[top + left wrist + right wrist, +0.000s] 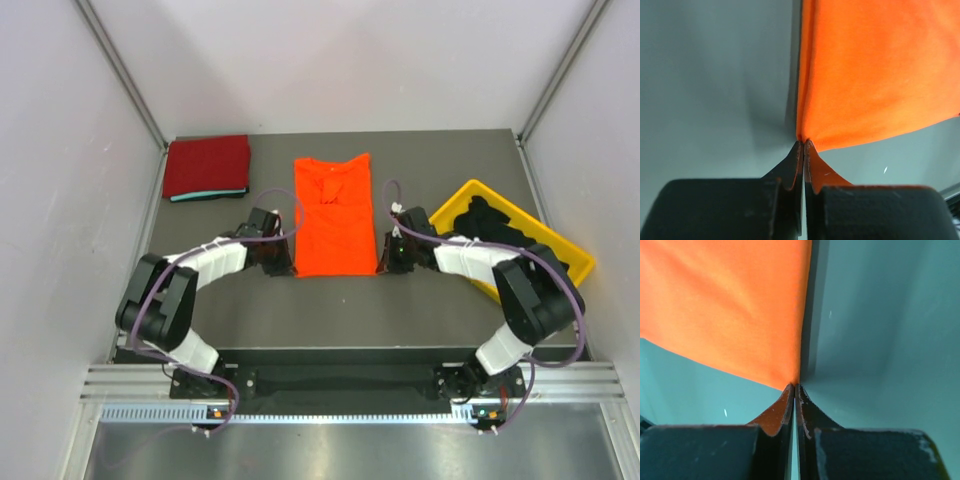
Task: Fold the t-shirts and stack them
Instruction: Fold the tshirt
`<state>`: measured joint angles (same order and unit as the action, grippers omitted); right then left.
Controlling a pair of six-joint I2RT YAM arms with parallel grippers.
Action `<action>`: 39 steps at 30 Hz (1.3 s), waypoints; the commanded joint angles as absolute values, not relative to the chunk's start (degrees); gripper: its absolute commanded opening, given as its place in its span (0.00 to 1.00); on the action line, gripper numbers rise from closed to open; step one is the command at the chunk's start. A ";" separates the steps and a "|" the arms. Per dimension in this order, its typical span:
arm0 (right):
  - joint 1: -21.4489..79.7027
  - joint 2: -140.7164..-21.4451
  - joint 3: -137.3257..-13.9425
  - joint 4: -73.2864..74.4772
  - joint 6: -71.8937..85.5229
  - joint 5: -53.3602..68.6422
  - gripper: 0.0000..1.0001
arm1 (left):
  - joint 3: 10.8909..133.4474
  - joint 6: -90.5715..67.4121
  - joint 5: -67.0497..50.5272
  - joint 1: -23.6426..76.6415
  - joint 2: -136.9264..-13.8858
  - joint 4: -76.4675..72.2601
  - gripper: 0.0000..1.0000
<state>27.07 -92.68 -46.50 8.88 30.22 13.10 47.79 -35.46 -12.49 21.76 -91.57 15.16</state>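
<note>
The bright orange t-shirt lies flat in the middle of the table as a long narrow rectangle, collar end far from me. My left gripper is at its near left corner. In the left wrist view that gripper is shut, with the corner of the orange cloth pinched at its tips. My right gripper is at the near right corner. The right wrist view shows it shut on that corner of the orange cloth. A folded dark red t-shirt lies on a teal one at the far left.
A yellow plastic bin sits tilted at the right and holds black t-shirts. Grey walls close in the table on the left, right and back. Both arms reach inward from the near edge.
</note>
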 commanded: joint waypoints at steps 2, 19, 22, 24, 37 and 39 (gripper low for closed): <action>29.61 -86.49 -42.46 10.64 31.55 8.61 0.00 | 43.43 -34.80 -10.02 23.99 -85.01 18.28 0.00; 37.26 -73.31 -31.21 8.97 47.19 3.08 0.47 | 33.49 -40.42 -5.27 29.09 -68.56 21.98 0.36; 37.27 -72.07 -28.66 6.07 51.41 3.08 0.50 | 31.21 -43.77 -7.64 29.09 -66.53 18.12 0.40; 37.35 -71.63 -27.60 3.62 53.95 3.25 0.50 | 29.19 -46.31 -8.61 29.09 -66.36 14.96 0.41; 38.32 -73.65 -22.06 -5.54 61.35 2.72 0.49 | 25.66 -50.45 -7.73 29.09 -69.78 9.15 0.44; 38.41 -73.74 -21.80 -5.62 61.96 1.85 0.49 | 25.31 -50.54 -8.08 29.09 -70.31 8.53 0.43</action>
<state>37.26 -72.60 -22.90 -4.95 60.25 4.05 26.35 -49.84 -8.73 28.99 -68.97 11.57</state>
